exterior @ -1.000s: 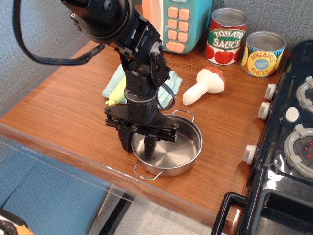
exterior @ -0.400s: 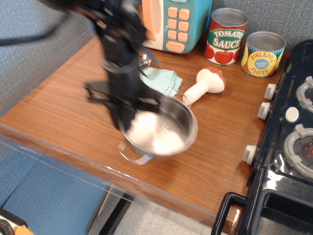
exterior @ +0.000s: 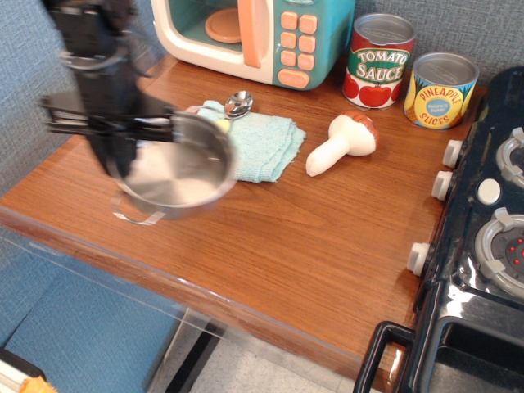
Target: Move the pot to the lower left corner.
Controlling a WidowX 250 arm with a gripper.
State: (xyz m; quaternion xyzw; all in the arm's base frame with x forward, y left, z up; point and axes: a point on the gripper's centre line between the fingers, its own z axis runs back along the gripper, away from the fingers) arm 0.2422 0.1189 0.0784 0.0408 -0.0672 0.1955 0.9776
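Gripper (exterior: 115,160) clamped on pot (exterior: 182,173) rim, pot to its right

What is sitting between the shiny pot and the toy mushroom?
In the only view, a light green cloth lies between the pot and the mushroom, with a spoon resting at its back edge.

The gripper (exterior: 115,151) and the arm above it are smeared by motion blur, so how its jaws stand on the pot (exterior: 176,173) cannot be told. The pot's rim is blurred too, and its left side is hidden behind the gripper. The pot covers the near left corner of the teal cloth (exterior: 264,146). The toy microwave (exterior: 270,37) is cut off by the top edge, the stove (exterior: 483,246) by the right edge
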